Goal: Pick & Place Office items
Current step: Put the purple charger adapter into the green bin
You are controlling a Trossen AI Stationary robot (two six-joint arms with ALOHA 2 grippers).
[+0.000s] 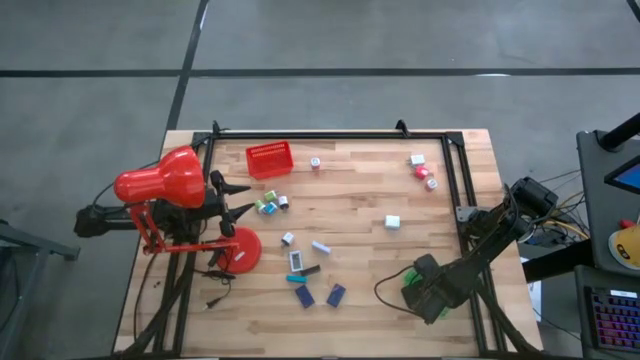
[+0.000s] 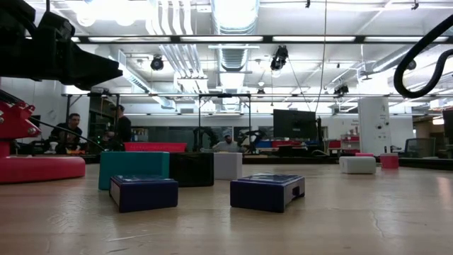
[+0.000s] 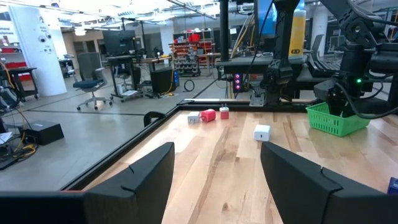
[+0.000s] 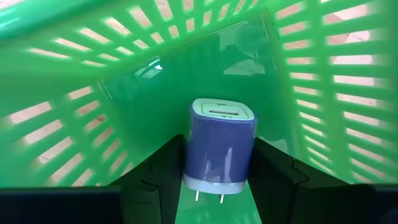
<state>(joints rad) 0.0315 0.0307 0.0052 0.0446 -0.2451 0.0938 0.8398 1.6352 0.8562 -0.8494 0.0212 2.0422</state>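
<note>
Small office items lie scattered mid-table (image 1: 305, 265): navy blocks (image 2: 267, 191), a teal block (image 2: 133, 166), white pieces (image 1: 393, 222) and red and white ones (image 1: 425, 172) near the far right. My right gripper (image 1: 422, 292) reaches down into the green tray (image 1: 410, 280) at the near right and is shut on a blue-violet plug block (image 4: 219, 146). My left gripper (image 3: 217, 174) is open and hovers above the table's left side beside the red lamp (image 1: 165, 185), pointing right. My right gripper pinches the plug block by its two opposite side faces (image 4: 189, 162) between both fingers (image 4: 165, 171). It comes from above, down into the green tray. The block's prongs (image 4: 208, 196) point away from the wrist camera and its socket end faces up toward it; whether the block touches the tray floor I cannot tell.
A red tray (image 1: 269, 159) stands near the far edge. The lamp's round base (image 1: 240, 250) sits at the near left. A black frame rail (image 1: 330, 136) borders the table. Bare wood lies between the item cluster and the green tray (image 3: 336, 118).
</note>
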